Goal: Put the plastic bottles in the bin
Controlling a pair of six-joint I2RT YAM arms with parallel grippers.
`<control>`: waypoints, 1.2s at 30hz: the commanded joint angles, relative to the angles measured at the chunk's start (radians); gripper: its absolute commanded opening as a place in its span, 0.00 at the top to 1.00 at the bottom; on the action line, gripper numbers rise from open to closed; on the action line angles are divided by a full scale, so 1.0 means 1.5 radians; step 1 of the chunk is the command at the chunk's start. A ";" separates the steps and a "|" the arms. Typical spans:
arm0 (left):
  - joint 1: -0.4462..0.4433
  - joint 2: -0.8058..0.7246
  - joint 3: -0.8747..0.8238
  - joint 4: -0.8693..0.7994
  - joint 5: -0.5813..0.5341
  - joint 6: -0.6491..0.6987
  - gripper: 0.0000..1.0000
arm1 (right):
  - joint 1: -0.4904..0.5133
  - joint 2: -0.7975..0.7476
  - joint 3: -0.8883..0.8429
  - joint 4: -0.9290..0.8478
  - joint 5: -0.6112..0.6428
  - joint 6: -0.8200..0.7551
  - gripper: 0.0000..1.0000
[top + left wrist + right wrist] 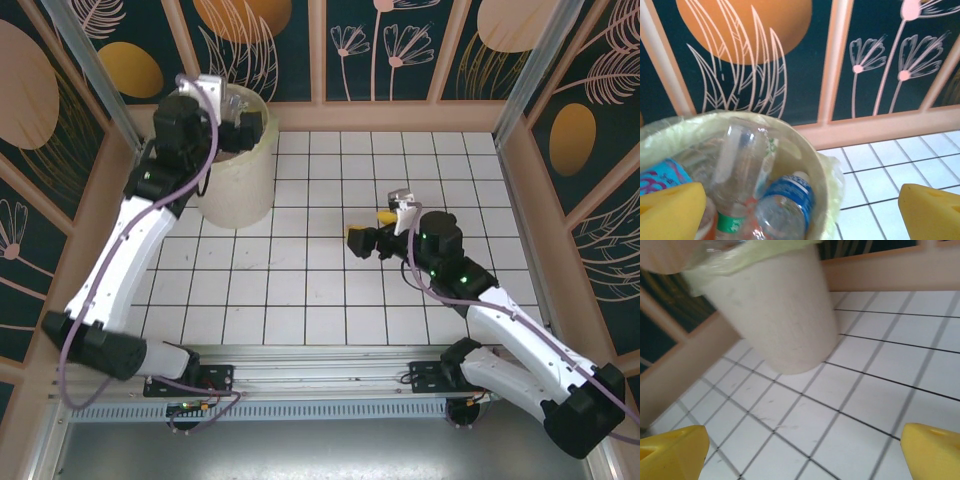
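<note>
A: Over the bin (240, 175), far left corner: left end effector (800, 215), pads spread wide, gripping nothing.

B: And the bottles (765, 200)?

A: Straight below it, inside the bin. From the left wrist: clear bottle (742, 150) leaning near upright, green label low. Blue-label bottle (785, 205) just beside it, cap tipped up toward the rim. Cyan-label bottle (662, 177) at the left edge.

B: Right end effector (368, 228)?

A: Middle of the desk (400, 300), well apart from the bin. Open too, empty, aimed at the bin's wall.

B: Nearer arm, then?

A: Left, plainly. Probably just a lift up and away needed.

B: Differences between views?

A: From above: contents mostly masked by the left arm (150, 230). From the left wrist: at a slant into the bin. From the right wrist: outer wall and bag (755, 255) edge, seen from low on the desk.
</note>
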 commanded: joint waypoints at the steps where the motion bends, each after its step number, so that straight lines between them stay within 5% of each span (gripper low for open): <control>1: 0.002 -0.085 -0.125 0.141 0.042 -0.050 0.01 | -0.008 -0.034 -0.034 0.055 0.169 -0.009 0.01; 9: 0.002 -0.340 -0.437 0.243 0.001 -0.068 0.01 | -0.025 -0.082 -0.096 0.071 0.323 -0.049 0.01; 15: 0.002 -0.438 -0.600 0.282 -0.137 -0.092 0.01 | -0.095 -0.138 -0.206 0.154 0.351 -0.090 0.01; 25: 0.002 -0.383 -0.789 0.440 -0.334 -0.057 0.01 | -0.248 -0.176 -0.385 0.362 0.333 -0.112 0.01; 31: 0.002 -0.352 -0.905 0.661 -0.377 0.016 0.01 | -0.316 -0.103 -0.436 0.495 0.303 -0.121 0.01; 36: 0.009 -0.287 -0.918 0.733 -0.368 0.046 0.01 | -0.354 0.009 -0.459 0.622 0.291 -0.129 0.01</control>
